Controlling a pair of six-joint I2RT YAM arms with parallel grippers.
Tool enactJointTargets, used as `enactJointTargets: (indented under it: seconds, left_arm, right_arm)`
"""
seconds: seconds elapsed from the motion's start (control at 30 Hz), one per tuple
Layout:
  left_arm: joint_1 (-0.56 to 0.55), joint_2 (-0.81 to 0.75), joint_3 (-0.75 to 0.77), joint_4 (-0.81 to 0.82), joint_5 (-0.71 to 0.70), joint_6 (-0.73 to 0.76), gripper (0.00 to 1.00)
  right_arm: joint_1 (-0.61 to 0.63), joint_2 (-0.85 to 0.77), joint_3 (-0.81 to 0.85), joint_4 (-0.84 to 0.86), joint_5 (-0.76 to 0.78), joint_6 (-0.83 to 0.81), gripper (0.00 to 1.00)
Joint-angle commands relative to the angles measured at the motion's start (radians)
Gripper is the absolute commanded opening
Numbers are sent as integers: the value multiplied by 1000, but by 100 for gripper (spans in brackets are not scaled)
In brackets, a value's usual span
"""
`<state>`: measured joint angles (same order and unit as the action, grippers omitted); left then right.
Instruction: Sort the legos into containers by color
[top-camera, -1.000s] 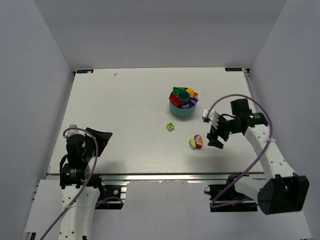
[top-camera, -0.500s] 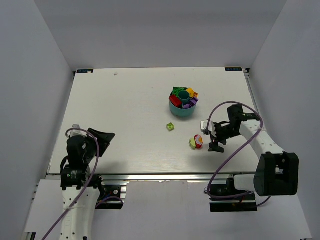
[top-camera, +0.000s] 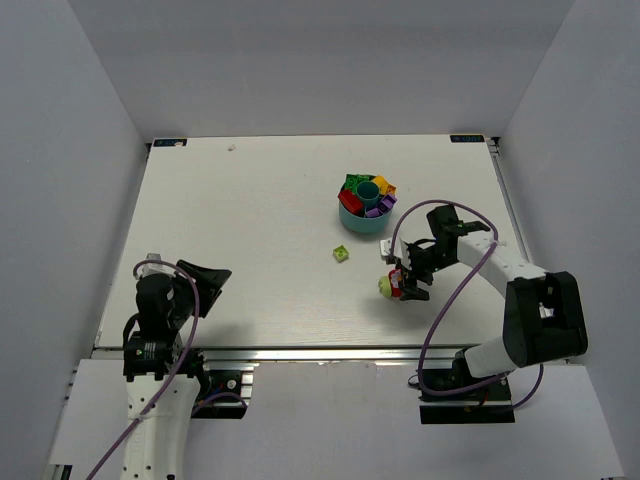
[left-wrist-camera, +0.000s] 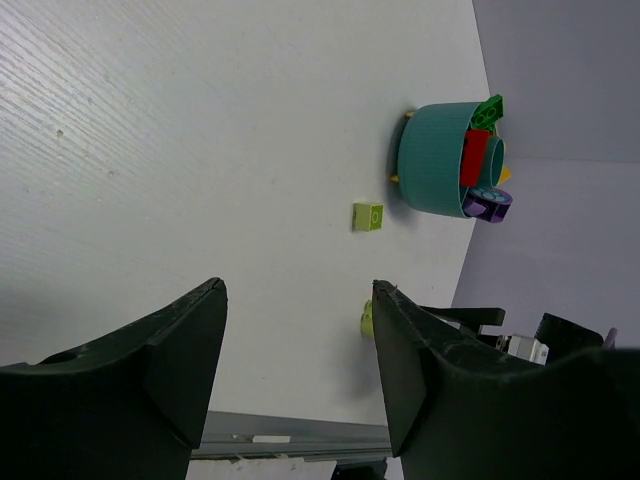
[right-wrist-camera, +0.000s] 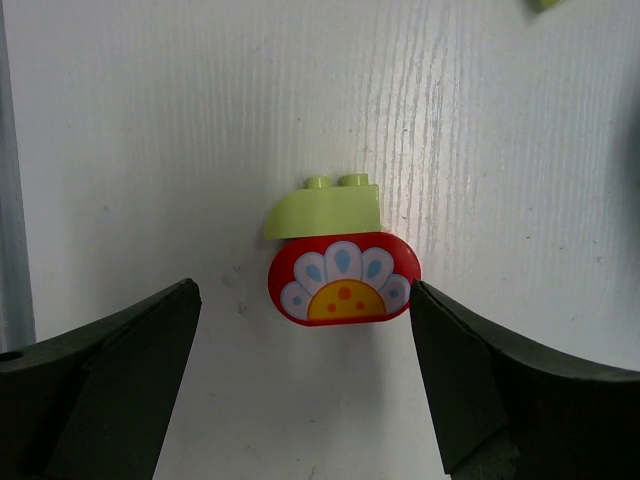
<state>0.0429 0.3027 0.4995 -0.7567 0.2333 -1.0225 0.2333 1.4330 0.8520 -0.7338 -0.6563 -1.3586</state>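
The teal bowl (top-camera: 364, 218) stands right of the table's middle, holding several red, green, yellow and purple legos; it also shows in the left wrist view (left-wrist-camera: 432, 160). A red oval lego with a flower print (right-wrist-camera: 344, 281) lies against a lime lego (right-wrist-camera: 325, 210); the pair sits below the bowl (top-camera: 391, 286). My right gripper (right-wrist-camera: 305, 300) is open, its jaws wide on either side of the red lego, the right fingertip almost touching it. A second lime lego (top-camera: 341, 254) lies alone. My left gripper (left-wrist-camera: 297, 300) is open and empty at the near left.
The table's front edge with its metal rail (top-camera: 310, 352) runs just below both grippers. White walls close in the left, right and back sides. The right arm's purple cable (top-camera: 440, 300) loops over the table beside the arm.
My right gripper has swung left and lowered to the red and lime lego pair, which it now straddles. The left arm has barely moved.
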Motion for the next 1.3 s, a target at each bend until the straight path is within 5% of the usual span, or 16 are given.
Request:
enactJointTargets:
  seconds: [0.0, 0.47, 0.73, 1.17, 1.27]
  left_arm:
    - [5, 19, -1, 11, 1, -1, 69]
    - [3, 70, -33, 91, 56, -1, 69]
    - [5, 119, -96, 380, 282, -37, 69]
    - [-5, 217, -122, 620, 402, -100, 69]
    - [-23, 213, -139, 663, 393, -137, 69]
  right_arm:
    - [15, 32, 64, 2, 15, 30, 89]
    - [87, 112, 58, 102, 118, 105, 89]
    - [95, 135, 61, 97, 141, 116, 70]
    - [109, 153, 36, 152, 188, 153, 74]
    - [109, 156, 41, 143, 184, 154, 60]
